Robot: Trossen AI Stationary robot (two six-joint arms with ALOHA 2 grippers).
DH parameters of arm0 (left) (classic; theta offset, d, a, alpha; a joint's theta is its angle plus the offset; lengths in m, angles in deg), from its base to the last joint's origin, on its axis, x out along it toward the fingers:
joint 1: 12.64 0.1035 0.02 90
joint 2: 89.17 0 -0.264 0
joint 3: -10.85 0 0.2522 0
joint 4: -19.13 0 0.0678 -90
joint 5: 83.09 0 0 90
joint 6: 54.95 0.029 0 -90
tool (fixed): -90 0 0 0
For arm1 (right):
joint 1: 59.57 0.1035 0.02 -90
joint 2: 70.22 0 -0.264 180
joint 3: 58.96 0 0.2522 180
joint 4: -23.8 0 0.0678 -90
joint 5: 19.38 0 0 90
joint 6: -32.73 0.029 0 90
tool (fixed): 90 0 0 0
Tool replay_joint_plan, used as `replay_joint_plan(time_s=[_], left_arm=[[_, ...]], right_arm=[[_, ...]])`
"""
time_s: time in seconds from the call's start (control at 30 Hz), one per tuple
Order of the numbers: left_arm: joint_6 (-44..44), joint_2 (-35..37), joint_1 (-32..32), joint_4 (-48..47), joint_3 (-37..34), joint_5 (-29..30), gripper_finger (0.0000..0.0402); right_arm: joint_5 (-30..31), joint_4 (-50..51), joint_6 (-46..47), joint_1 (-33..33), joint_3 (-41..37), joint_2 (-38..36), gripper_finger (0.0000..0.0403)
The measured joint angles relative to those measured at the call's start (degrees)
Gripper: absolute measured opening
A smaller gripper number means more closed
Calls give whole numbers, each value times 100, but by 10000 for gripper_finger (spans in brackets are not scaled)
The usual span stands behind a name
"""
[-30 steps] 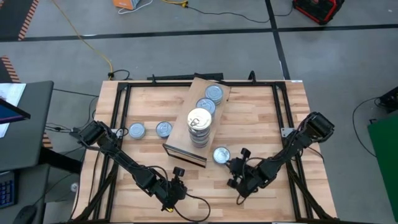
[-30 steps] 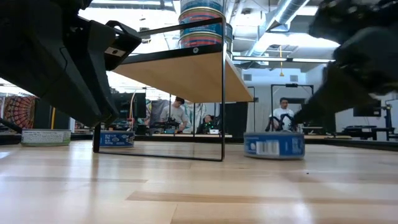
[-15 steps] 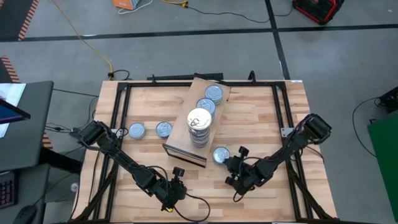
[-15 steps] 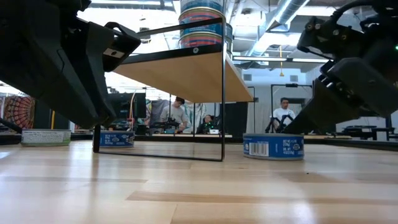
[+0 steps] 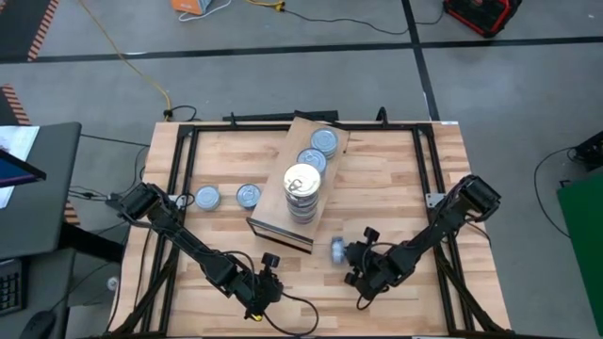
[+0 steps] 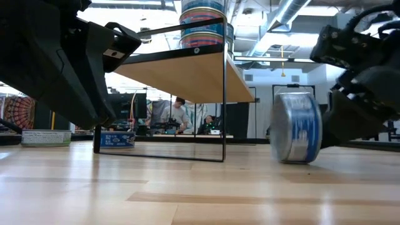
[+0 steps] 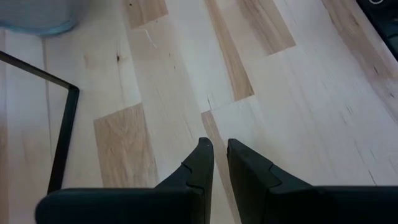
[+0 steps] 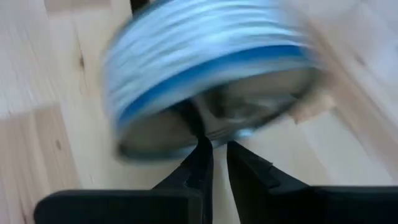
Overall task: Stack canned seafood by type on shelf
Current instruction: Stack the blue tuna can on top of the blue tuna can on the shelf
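My right pincer (image 5: 351,266) sits at about five o'clock on the table (image 5: 396,179), its fingers (image 8: 200,163) nearly together and gripping nothing, their tips against a blue-labelled can (image 6: 296,135) tipped up on its edge just off the shelf's (image 5: 283,212) near corner. My left pincer (image 5: 270,273) waits at six o'clock, fingers (image 7: 202,163) almost shut over bare wood, while a tall stack (image 5: 302,193) and two flat cans (image 5: 318,151) rest on the shelf and two more (image 5: 227,197) lie at nine o'clock
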Motion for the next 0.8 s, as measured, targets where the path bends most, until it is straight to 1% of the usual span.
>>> replay_joint_plan(time_s=[0.33, 0.43, 0.53, 0.6, 0.67, 0.73, 0.8], left_arm=[[-13, 0, 0, 43, 1, 0, 45], [-17, -16, 0, 310, 0, 2, 45], [72, -35, 0, 628, -33, -8, 45], [88, -35, 0, 703, -35, 60, 45], [113, -35, 0, 764, -35, 278, 45], [191, -35, 12, 876, -35, 460, 45], [190, -35, 70, 939, -35, 404, 45]], right_arm=[[55, -47, 34, 15, 1, 0, 79], [38, -257, 13, 15, 3, -2, 79], [-102, -305, -136, 37, 159, -2, 79], [-106, -342, -361, 105, 362, -2, 79], [-130, -539, -794, 174, 570, -8, 79], [-146, -914, -1233, 222, 690, -13, 79], [-263, -1376, -1618, 213, 736, -13, 79]])
